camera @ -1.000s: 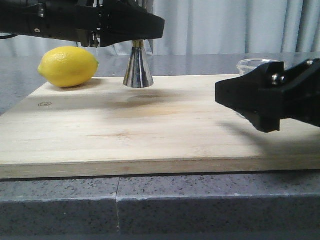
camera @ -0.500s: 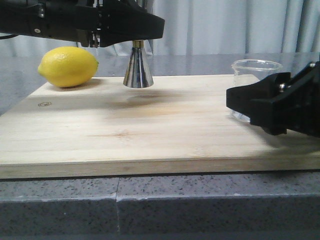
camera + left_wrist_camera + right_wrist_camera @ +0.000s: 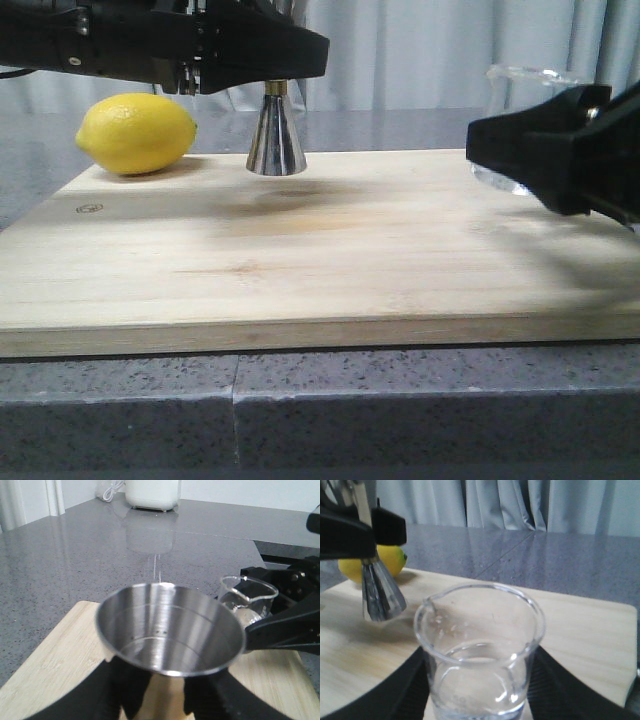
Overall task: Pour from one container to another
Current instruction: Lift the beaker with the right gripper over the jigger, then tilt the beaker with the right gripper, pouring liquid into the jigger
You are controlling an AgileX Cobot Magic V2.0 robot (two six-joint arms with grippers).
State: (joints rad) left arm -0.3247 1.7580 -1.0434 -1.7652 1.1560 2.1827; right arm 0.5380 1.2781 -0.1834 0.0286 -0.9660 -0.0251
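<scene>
The steel jigger (image 3: 276, 140) stands at the back of the wooden board (image 3: 300, 260), and my left gripper (image 3: 268, 62) is shut on its upper half. From the left wrist its open steel cup (image 3: 167, 630) fills the view, with the gripper (image 3: 167, 695) closed around the gold waist. The clear glass beaker (image 3: 522, 78) is held above the board's right side, upright, in my right gripper (image 3: 555, 150). In the right wrist view the beaker (image 3: 480, 650) sits between the black fingers (image 3: 407, 690) with some clear liquid in it, and the jigger (image 3: 380, 592) is ahead.
A yellow lemon (image 3: 136, 133) lies on the board's back left corner, just left of the jigger. The board rests on a grey stone counter (image 3: 300, 410). A white appliance (image 3: 152, 494) stands far off on the counter.
My right gripper has risen with the beaker, which stood on the board half a second ago and now hangs above it. The left gripper and jigger have not moved.
</scene>
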